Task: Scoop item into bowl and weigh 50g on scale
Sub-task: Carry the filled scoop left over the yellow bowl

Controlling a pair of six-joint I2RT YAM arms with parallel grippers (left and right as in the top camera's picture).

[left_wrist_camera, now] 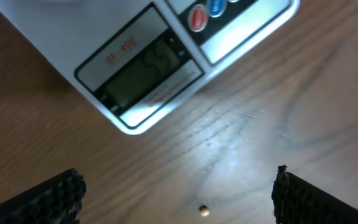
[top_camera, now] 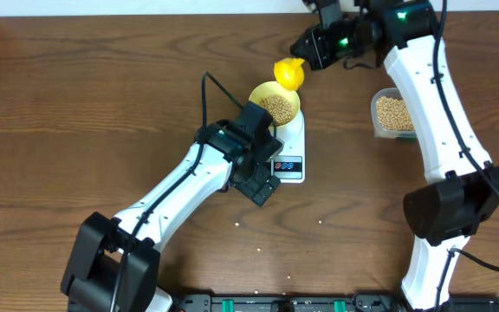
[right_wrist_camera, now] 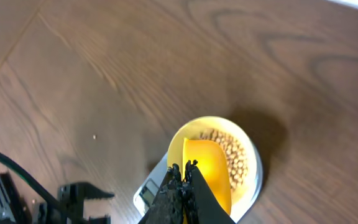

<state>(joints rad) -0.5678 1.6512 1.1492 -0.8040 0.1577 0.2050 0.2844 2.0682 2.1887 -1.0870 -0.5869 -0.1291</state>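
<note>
Brown wooden surface (top_camera: 76, 104) carried the scale (top_camera: 289, 163), the yellow bowl (top_camera: 261, 92) of beans (top_camera: 278, 107) on it. Right fingers (right_wrist_camera: 174, 194) clamped a scoop (top_camera: 289, 74) above the bowl; left fingers (left_wrist_camera: 45, 198) stood apart beside the scale's display.

Two white-shelled arms (top_camera: 180, 182) with black joints (top_camera: 444, 208) — thin black cable (top_camera: 204, 91), green lights (top_camera: 403, 14).

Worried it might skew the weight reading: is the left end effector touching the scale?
Apart. The left wrist view shows bare wooden table between the open left end effector and the scale's front edge.
</note>
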